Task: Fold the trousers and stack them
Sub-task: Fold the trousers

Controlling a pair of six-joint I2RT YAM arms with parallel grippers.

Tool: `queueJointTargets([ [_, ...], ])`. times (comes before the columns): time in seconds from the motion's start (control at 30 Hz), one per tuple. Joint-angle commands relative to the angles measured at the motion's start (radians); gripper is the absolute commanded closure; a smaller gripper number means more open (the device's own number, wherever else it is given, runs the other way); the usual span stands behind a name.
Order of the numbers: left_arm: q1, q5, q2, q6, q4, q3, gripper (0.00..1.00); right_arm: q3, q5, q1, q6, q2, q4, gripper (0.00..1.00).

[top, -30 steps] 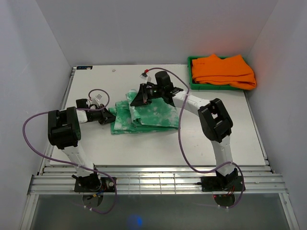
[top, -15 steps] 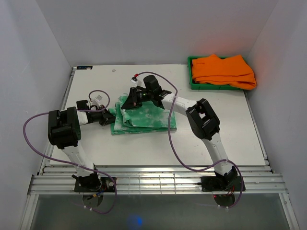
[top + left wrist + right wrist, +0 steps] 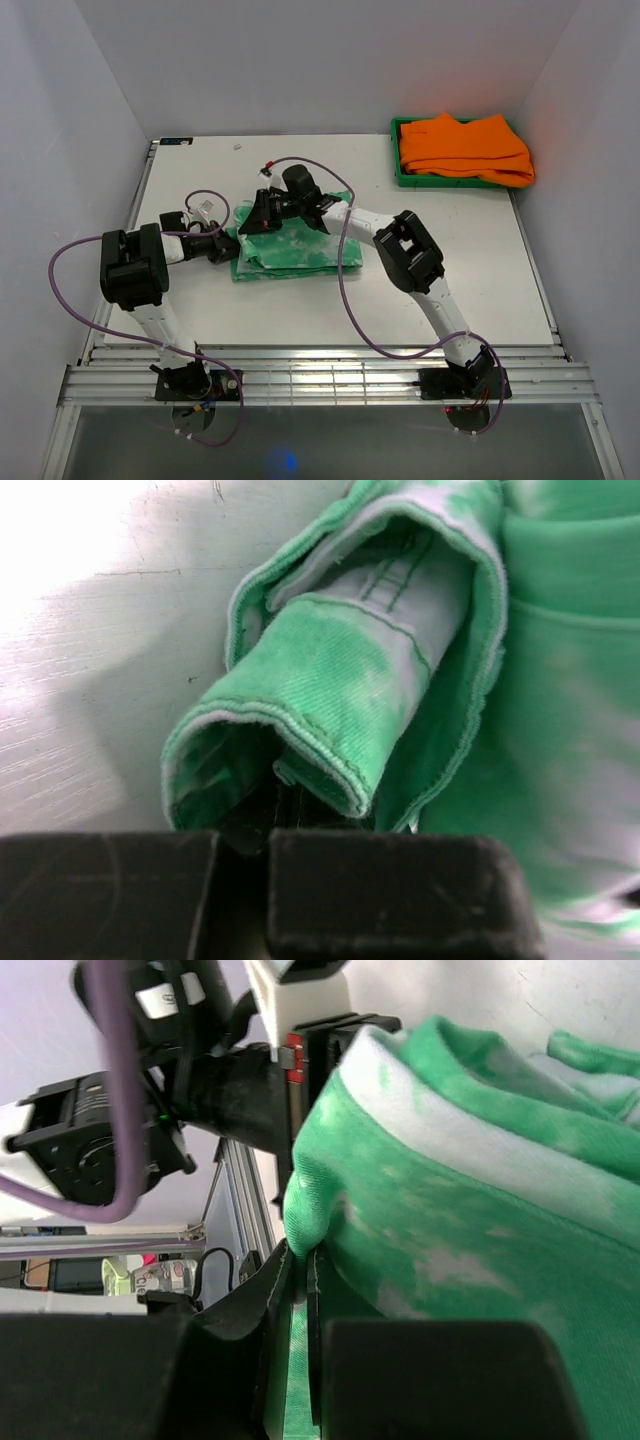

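White table [image 3: 460, 270], scuffed where the left wrist view catches it, boxed in by plain pale walls [image 3: 300, 60] on three sides. At the far right corner, a green tray [image 3: 397, 152] heaped with orange garments [image 3: 465, 148]. Slatted metal rail [image 3: 330, 378] along the near edge, under both arm bases.

Hard to count the folds in the trousers [image 3: 300, 245]: several layers, legs not separable. Far left part of the cloth covered from above by the right arm. In both wrist views, black fingers visible, closed on green cloth.

Spread left of table centre as a flat green-and-white bundle. Left gripper [image 3: 222, 246] low at the bundle's left edge, closed tight on a rolled hem there. Right gripper [image 3: 252, 214] at the far left corner, just beyond the left one, pinched shut on a raised fold, cloth draping away from it toward the table.
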Motion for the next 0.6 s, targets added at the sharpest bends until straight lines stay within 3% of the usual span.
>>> queueJointTargets([
  [0.0,-0.012,-0.003,0.020,0.011,-0.017,-0.032,1.00,0.058,0.016,0.034,0.050,0.034,0.082,0.92],
  [0.13,-0.012,0.002,0.023,-0.003,-0.017,-0.031,0.98,0.054,0.034,0.039,0.058,0.072,0.101,0.92],
  [0.33,-0.009,-0.063,-0.055,-0.017,-0.098,-0.015,0.66,0.012,0.057,0.036,0.049,0.118,0.133,0.92],
  [0.47,-0.001,-0.173,-0.141,0.013,-0.265,0.031,0.51,-0.014,0.059,0.028,0.041,0.118,0.147,0.92],
  [0.57,0.031,-0.248,-0.216,0.048,-0.374,0.065,0.45,-0.029,0.057,0.022,0.038,0.108,0.153,0.92],
])
